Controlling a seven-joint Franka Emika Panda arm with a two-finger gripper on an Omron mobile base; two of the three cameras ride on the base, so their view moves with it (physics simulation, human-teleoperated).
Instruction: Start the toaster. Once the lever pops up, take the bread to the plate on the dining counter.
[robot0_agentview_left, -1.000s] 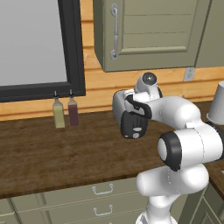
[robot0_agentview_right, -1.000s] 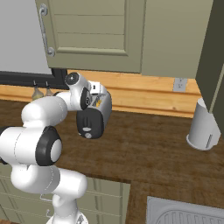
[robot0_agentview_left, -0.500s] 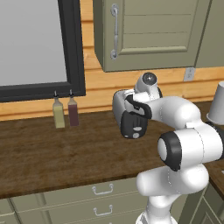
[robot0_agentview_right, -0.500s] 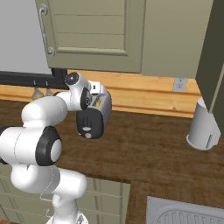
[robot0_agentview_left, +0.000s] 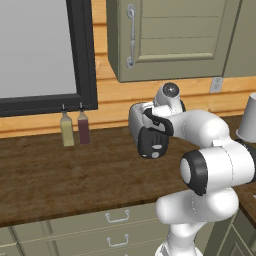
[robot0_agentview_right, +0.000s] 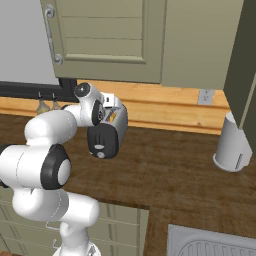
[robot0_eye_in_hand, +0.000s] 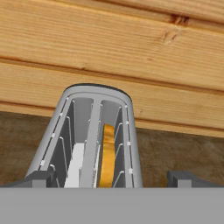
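The silver toaster (robot0_agentview_left: 136, 119) (robot0_agentview_right: 119, 120) stands on the brown counter against the wood wall, its black end face (robot0_agentview_left: 151, 142) and pale knob (robot0_agentview_right: 101, 155) turned toward the base. My hand hovers right over it. Seen from the hand, the toaster (robot0_eye_in_hand: 131, 144) has two top slots. The bread (robot0_eye_in_hand: 107, 153) shows as a golden edge down in the right slot, and a pale strip lies in the left one. My gripper (robot0_eye_in_hand: 112, 179) is open, with a fingertip (robot0_eye_in_hand: 39, 178) on either side of the toaster, holding nothing. The plate and dining counter are out of view.
Two small bottles (robot0_agentview_left: 66, 131) (robot0_agentview_left: 83, 127) stand by the wall left of the toaster, under a dark-framed window (robot0_agentview_left: 82, 55). A cabinet door (robot0_agentview_left: 170, 35) hangs above. A white cylinder (robot0_agentview_right: 231, 145) stands at the right and a sink (robot0_agentview_right: 210, 245) lies front right.
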